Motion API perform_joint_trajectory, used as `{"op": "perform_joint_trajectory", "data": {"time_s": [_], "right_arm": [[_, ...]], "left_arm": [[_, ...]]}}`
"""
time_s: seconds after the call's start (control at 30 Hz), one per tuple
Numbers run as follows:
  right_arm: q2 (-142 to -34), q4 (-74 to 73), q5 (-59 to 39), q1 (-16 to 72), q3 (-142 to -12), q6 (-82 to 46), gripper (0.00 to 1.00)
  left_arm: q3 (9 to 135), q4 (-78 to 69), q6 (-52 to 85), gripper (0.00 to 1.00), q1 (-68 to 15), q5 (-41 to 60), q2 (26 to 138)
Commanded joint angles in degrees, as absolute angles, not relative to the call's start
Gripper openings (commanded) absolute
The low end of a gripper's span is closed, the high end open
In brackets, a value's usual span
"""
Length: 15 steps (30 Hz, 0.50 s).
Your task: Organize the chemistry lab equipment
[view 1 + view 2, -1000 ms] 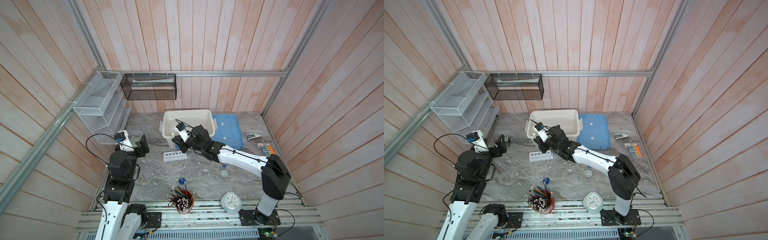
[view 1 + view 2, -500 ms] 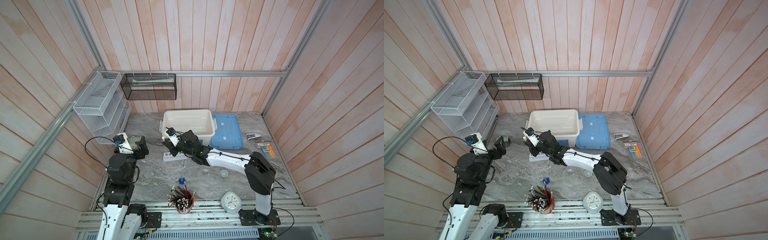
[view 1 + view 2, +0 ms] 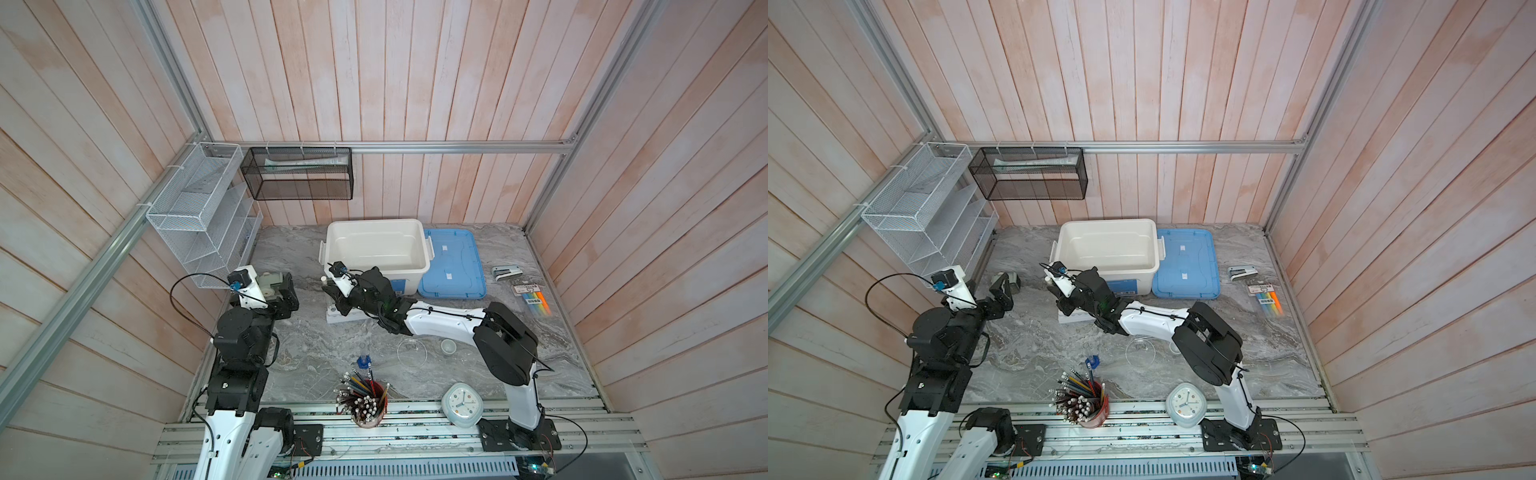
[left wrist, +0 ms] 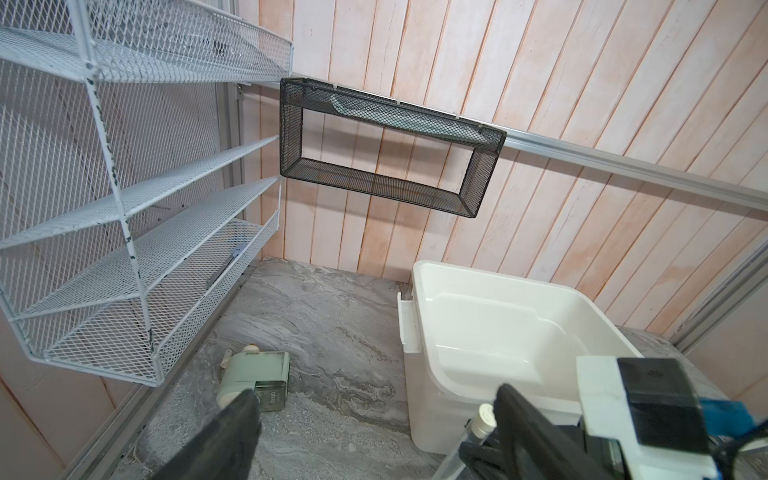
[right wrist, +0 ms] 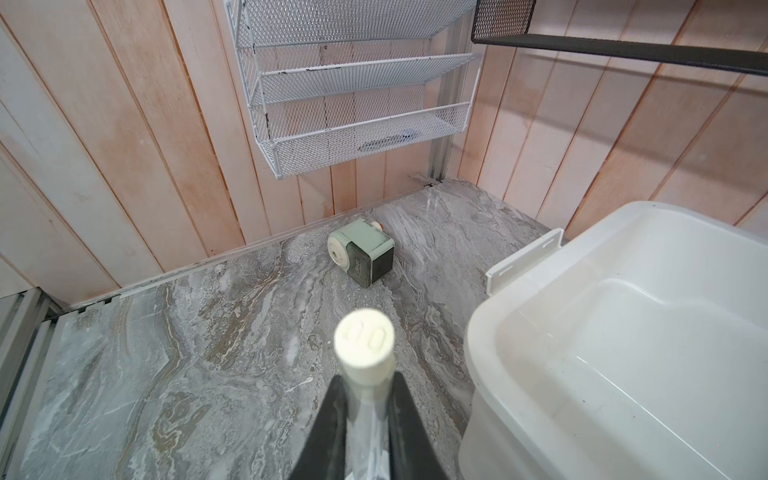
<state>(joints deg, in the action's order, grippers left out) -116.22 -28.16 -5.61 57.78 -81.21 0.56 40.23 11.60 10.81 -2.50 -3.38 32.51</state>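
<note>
Clear white-capped tube [image 5: 365, 338] is sitting pinched in the nearly closed right gripper [image 5: 365, 380]; lowering it plumb into the rack [image 3: 337, 319] beneath is looking safest.

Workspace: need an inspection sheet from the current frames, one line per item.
Surface: grey marble tabletop, no spills seen.
Job's things: white-capped tube upright in right claw above white rack; seating hidden. Loose on the tabletop: round dish, tiny cup, blue-based clear cylinder.
Clutter: red cup of pencils, clock, pencil sharpener, stapler, marker pack.
Claws: left claw open, empty; right shut on the tube.
Cables: black loop at left wrist, hanging free.
Surroundings: white bin empty, blue lid beside it; white mesh shelf, black mesh basket on wooden walls.
</note>
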Motion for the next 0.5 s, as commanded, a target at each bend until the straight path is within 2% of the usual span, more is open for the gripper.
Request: {"op": "perform_joint_trajectory", "data": {"time_s": [0.0,0.47], "right_arm": [[-117.9,-30.9,-3.9,58.0,-80.3,1.2,0.12],[-119.3,-33.5,-2.6,58.0,-78.6,1.0,0.11]], "left_arm": [[39.4,11.1,10.8,0.90,-2.2,-2.5,32.2],[39.4,10.7,10.5,0.89,-2.2,-1.8,33.1]]}}
